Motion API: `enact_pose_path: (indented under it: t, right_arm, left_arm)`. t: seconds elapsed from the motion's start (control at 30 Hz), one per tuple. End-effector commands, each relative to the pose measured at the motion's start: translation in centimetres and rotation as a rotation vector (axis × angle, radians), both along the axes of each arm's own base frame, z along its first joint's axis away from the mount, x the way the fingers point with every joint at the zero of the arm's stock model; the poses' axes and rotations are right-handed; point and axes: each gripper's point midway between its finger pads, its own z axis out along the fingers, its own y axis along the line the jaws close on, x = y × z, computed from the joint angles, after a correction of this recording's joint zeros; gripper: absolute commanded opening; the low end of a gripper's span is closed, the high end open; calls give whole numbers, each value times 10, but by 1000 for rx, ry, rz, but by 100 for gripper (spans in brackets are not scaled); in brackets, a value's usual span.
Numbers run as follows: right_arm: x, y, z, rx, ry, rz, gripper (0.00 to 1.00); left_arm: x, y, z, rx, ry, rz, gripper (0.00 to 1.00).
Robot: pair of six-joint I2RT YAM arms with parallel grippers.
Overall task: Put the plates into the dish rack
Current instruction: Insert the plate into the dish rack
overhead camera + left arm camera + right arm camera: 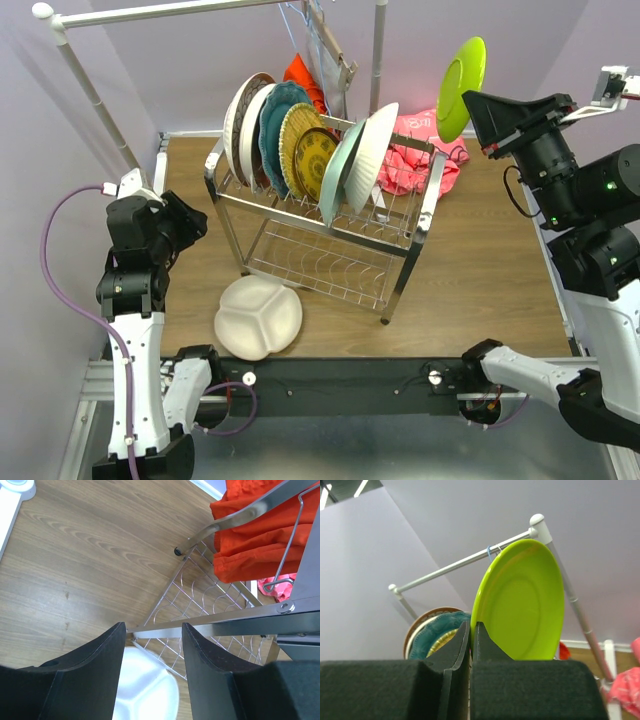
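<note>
The steel dish rack (400, 262) stands mid-table with several plates upright in its top tier: brown-rimmed white, teal (281, 112), yellow patterned (305, 150), pale aqua and white (372, 150). High at the right, my right gripper (476, 103) is shut on the rim of a lime green plate (460, 87), held upright in the air right of the rack; the right wrist view shows the lime green plate (522, 605) pinched at its edge by the right gripper (471, 626). A white divided plate (258, 317) lies flat by the rack's front left leg. My left gripper (152, 630) hangs open over the white divided plate (145, 687), holding nothing.
A white-poled clothes rail (150, 12) spans the back. An orange cloth (305, 80) hangs behind the rack and a pink cloth (415, 155) lies at its right end. The rack's lower tier (320, 260) holds nothing. Purple walls close in on both sides.
</note>
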Motion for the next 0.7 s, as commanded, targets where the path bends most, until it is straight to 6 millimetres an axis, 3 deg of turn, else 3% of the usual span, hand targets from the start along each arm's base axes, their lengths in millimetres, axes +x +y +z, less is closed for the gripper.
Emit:
enact_pose_path:
  t: [0.0,0.3,0.67]
  right_arm:
    - [-6,3,14,249,78,116,1]
    - [-2,-8,10,487,217,165,1]
    - [18,-5,-31,596,450,160,1]
  left_arm:
    - [2,-3,3,8,-19,-23,58]
    - [4,-3,3,5,-13,-25,58]
    - [2,-1,5,14,-16,-13,58]
